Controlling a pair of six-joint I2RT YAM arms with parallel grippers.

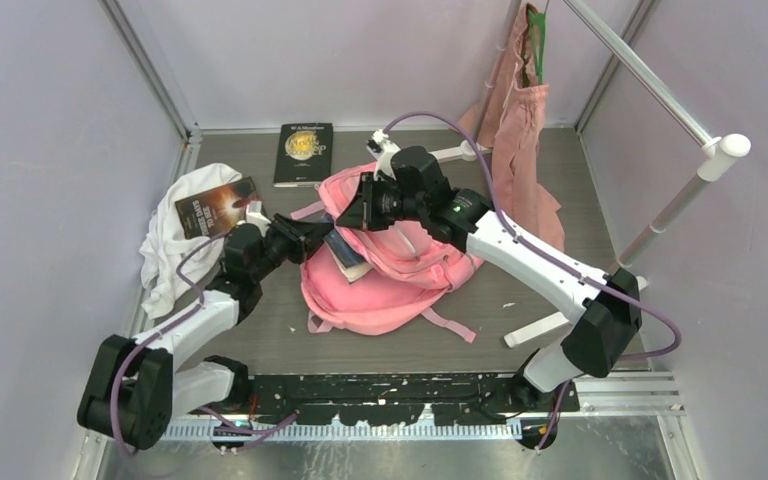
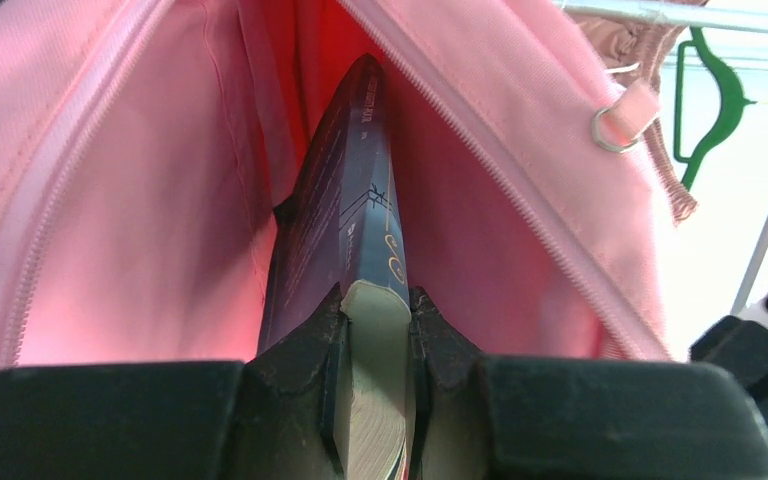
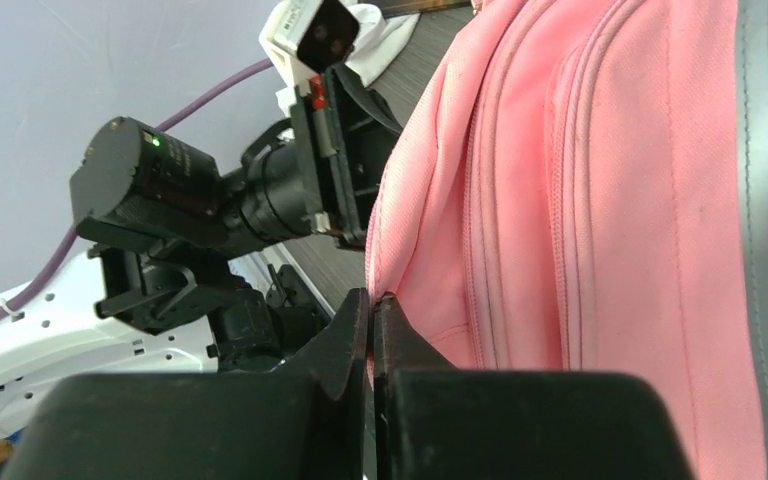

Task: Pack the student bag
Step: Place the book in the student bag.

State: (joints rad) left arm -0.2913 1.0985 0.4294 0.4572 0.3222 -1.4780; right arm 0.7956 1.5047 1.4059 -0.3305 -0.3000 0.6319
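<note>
The student bag [image 1: 390,295] lies slumped at the middle of the table [image 1: 260,340], with its main zip mouth turned toward the left arm. The right gripper [image 3: 371,300] has its jaws pressed together on a thin fold of the bag's rim and holds the mouth up. The left gripper [image 2: 375,300] is clamped across the page edge of a dark book [image 2: 345,190]. The book's far end is already inside the pink lining, while its near end is outside.

The bag looks soft and limp, and it would probably sag shut wherever it is let go. The stitched zip edge, where the cloth is doubled, appears to be the firmest place to pinch. The book looks stiff and fairly dense, and its glossy cover may slide between the pads, so a hold across its thickness near one end seems sound.

A second book [image 1: 304,153] lies behind the bag. A third book [image 1: 222,207] rests on a white cloth [image 1: 165,250] to the left.
</note>
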